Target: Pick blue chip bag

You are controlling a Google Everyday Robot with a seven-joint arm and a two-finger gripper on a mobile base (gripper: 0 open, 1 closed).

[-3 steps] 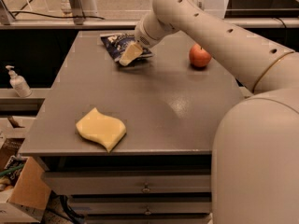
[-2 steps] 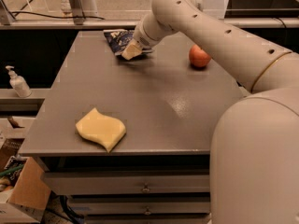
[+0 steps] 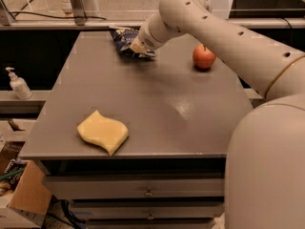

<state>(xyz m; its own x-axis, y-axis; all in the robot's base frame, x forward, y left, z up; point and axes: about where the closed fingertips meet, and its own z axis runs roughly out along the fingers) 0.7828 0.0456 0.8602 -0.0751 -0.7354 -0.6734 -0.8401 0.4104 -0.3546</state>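
Note:
The blue chip bag (image 3: 122, 37), dark navy foil with white markings, is at the far edge of the grey table (image 3: 157, 99), left of centre. My gripper (image 3: 136, 46) reaches in from the right on the long cream arm (image 3: 214, 27) and is shut on the bag's right side. The bag still lies on the table. The gripper covers the bag's right end.
A red apple (image 3: 203, 57) sits at the table's far right. A yellow wavy sponge (image 3: 103, 131) lies near the front left edge. A soap dispenser (image 3: 18, 84) stands on a shelf at the left. The robot's body (image 3: 267, 166) fills the lower right.
The gripper has closed on the blue chip bag. The apple and sponge have not moved.

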